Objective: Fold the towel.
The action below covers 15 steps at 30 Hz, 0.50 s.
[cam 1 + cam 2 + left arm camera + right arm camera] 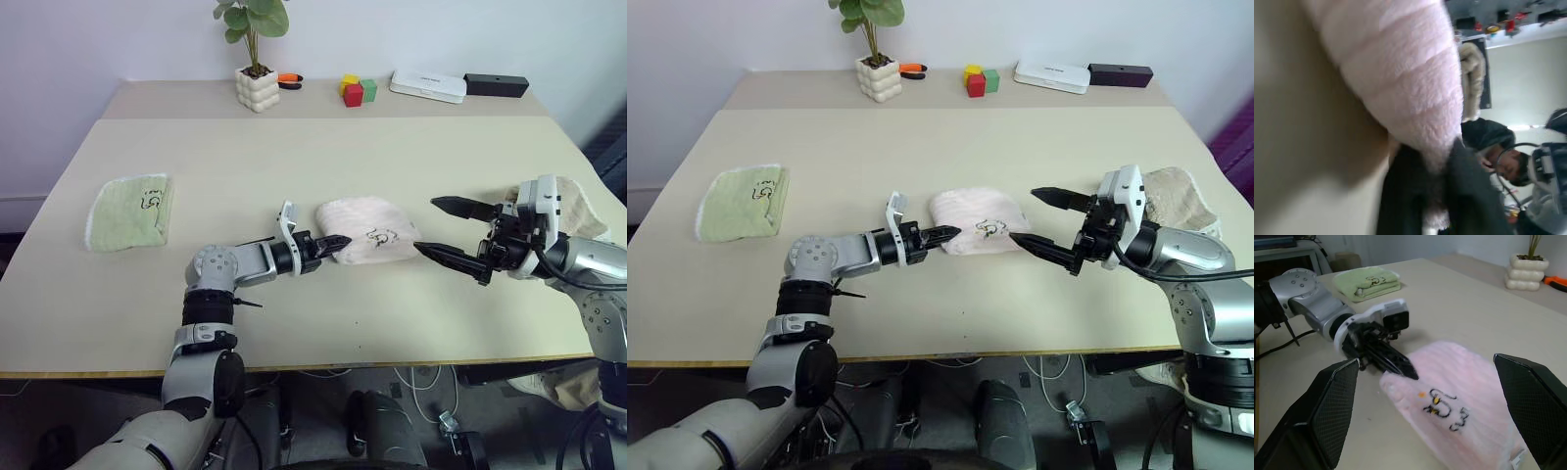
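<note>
At the centre of the surface [294, 176] lies the soft, limp towel [367, 230], its left edge pinched by the left gripper [338, 242], best taken by edges or corners, while the right gripper [446, 228] hovers with fingers spread.

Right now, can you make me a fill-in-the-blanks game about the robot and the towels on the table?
1. The left gripper is shut on the edge of the ____ towel.
2. The right gripper is ____, with nothing between its fingers.
3. The green cloth lies folded on the robot's ____ side of the table.
4. The plant stands in a ____ pot.

Missing words: pink; open; left; white
</note>
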Each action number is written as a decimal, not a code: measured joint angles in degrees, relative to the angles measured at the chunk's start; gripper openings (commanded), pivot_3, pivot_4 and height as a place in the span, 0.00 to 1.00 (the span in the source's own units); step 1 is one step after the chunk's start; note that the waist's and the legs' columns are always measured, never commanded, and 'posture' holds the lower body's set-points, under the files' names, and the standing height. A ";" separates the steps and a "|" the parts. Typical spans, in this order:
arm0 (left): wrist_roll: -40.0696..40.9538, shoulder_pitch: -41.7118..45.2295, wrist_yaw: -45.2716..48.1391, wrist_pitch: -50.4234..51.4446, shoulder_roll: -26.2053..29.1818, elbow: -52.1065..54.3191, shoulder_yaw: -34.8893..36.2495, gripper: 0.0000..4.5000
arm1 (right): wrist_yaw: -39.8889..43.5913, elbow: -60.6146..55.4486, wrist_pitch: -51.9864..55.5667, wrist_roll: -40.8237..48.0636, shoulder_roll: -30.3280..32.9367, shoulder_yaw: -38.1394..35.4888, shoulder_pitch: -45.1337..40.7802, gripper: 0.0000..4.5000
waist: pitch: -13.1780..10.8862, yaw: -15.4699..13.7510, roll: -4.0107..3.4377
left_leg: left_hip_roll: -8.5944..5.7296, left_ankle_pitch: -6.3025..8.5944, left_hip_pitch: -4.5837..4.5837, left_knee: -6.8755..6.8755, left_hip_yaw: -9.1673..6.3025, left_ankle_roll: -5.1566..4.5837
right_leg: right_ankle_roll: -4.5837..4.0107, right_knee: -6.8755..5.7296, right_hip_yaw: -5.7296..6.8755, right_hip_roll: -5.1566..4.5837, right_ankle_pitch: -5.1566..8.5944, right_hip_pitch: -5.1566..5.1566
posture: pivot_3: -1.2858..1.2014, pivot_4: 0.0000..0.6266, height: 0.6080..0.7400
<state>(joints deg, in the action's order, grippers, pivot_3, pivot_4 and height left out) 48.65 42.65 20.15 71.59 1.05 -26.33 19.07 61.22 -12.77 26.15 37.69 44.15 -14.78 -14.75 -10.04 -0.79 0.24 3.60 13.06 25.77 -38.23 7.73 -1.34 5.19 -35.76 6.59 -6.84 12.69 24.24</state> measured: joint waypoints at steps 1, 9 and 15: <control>-0.08 0.01 -0.02 -0.42 -0.10 -0.23 0.13 0.01 | -0.16 -0.30 0.14 0.38 -0.01 -0.03 0.00 1.00 | 0.00 0.02 0.00 | 0.00 0.00 0.00 0.00 0.00 0.00 | -0.01 0.00 0.00 0.00 0.00 0.00 | 0.52 0.24 1.00; -1.47 -0.34 -0.02 -6.42 -0.22 0.19 0.47 0.01 | 1.14 -0.44 1.92 6.11 0.26 -5.10 1.03 1.00 | -0.02 0.13 0.02 | 0.02 0.00 0.02 0.03 0.01 0.00 | -0.01 0.00 0.00 0.02 0.00 0.04 | 0.52 0.24 1.00; -6.24 -2.53 1.92 -17.57 3.14 3.67 -0.76 0.01 | 0.97 0.17 2.10 6.11 -0.10 -4.24 0.38 1.00 | -0.03 0.20 0.03 | 0.04 0.00 0.06 0.08 0.06 0.01 | -0.04 -0.01 0.00 0.03 0.01 0.14 | 0.52 0.24 1.00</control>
<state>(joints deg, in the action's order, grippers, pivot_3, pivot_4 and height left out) 42.41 40.12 22.07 54.01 4.19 -22.66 18.31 62.19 -12.60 28.25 43.80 44.06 -19.02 -14.37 -10.07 -0.59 0.27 3.64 13.05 25.83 -38.15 7.79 -1.34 5.15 -35.77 6.58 -6.81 12.71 24.38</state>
